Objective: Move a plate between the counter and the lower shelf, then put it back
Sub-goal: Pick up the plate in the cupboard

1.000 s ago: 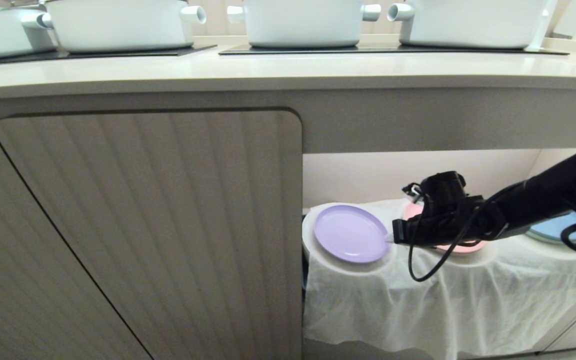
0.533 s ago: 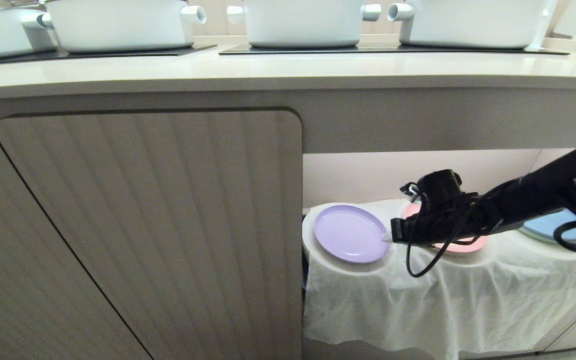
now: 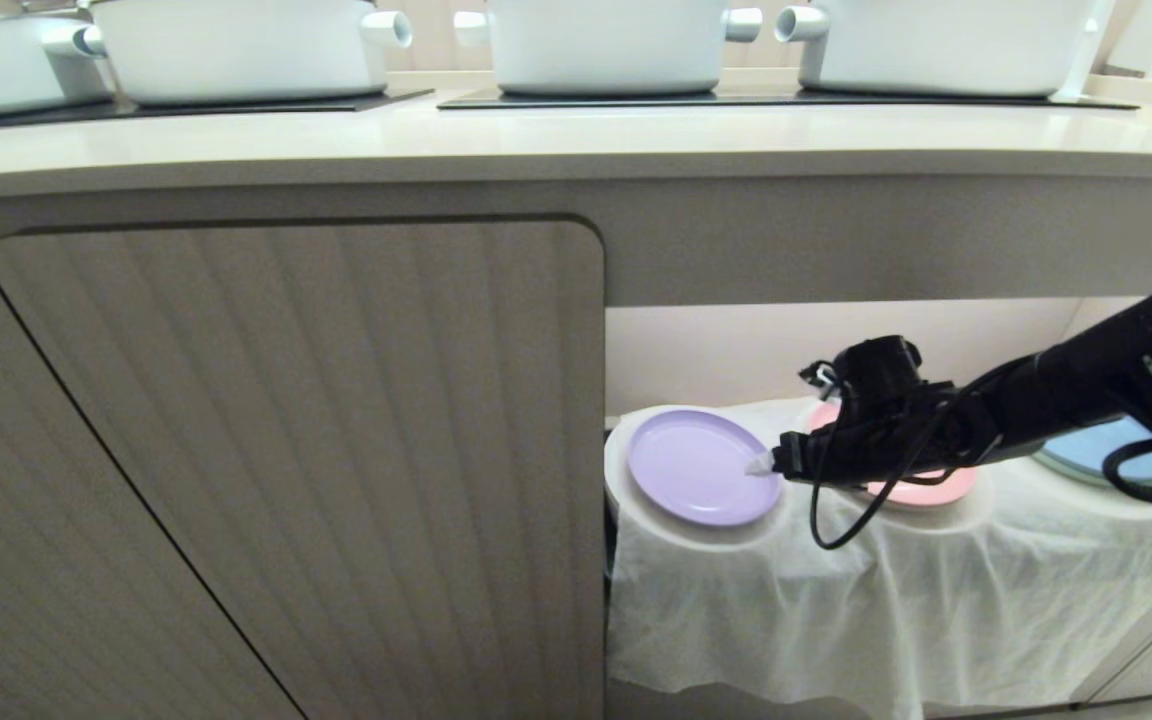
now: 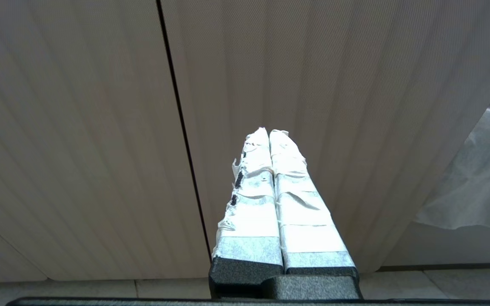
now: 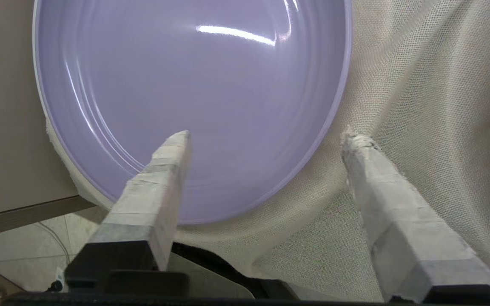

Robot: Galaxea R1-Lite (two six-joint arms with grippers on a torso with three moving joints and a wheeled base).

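Under the counter point(image 3: 576, 140), at the front of the open shelf, a thin white cloth point(image 3: 836, 600) hangs down over the edge. It also covers some round stands on the shelf. The plate point(image 3: 701, 467) is light purple and lies flat on the stand at the left end, right next to the ribbed cupboard door point(image 3: 316, 450).

The right gripper point(image 3: 762, 463) reaches in from the right side. Its two taped fingers point(image 5: 155, 178) are spread wide apart and hold nothing. In the right wrist view, one finger is over the purple plate, near its rim, and the other is over the cloth just beside the plate. I cannot tell if the first finger touches the plate.

The left gripper point(image 4: 269, 134) is low down, in front of the closed cupboard doors. Its two taped fingers are pressed together with nothing between them.

Just behind the right gripper sits a pink plate point(image 3: 921, 487) on its own stand. Farther right, a blue plate point(image 3: 1101, 455) peeks out from behind the black arm.

Up on the counter, at the back, big white pots point(image 3: 236, 50) stand on black cooking panels point(image 3: 736, 98).
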